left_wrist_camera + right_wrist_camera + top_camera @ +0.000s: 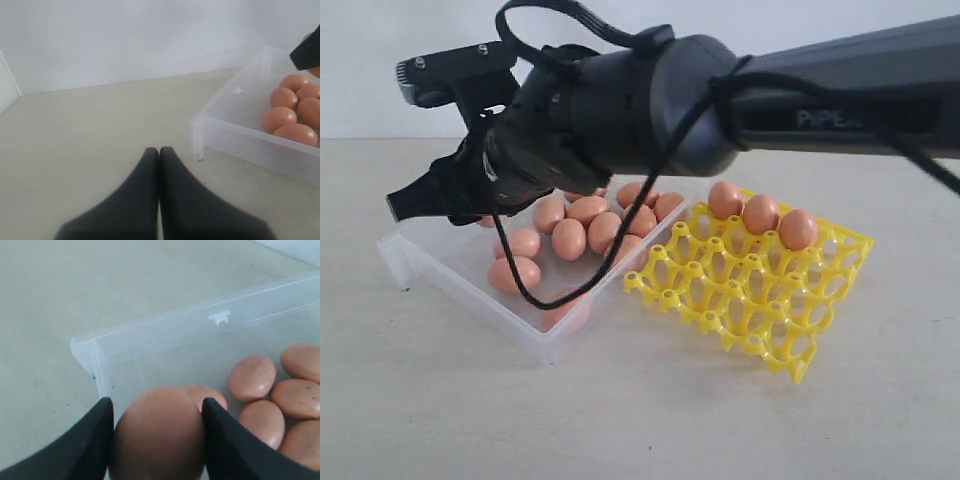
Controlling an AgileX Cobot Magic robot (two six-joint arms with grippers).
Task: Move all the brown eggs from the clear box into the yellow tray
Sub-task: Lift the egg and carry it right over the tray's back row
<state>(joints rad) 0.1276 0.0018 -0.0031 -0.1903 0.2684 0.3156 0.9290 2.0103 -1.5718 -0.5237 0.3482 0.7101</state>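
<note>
Brown eggs are mostly left in the clear box; three are seated in the yellow tray. One is gripped by the right gripper over the box; the left gripper is closed on nothing.

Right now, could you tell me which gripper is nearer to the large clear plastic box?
Right. The right gripper hangs above the clear plastic box, fingers clasping an orange-brown egg; the left gripper sits shut outside, off one corner.
</note>
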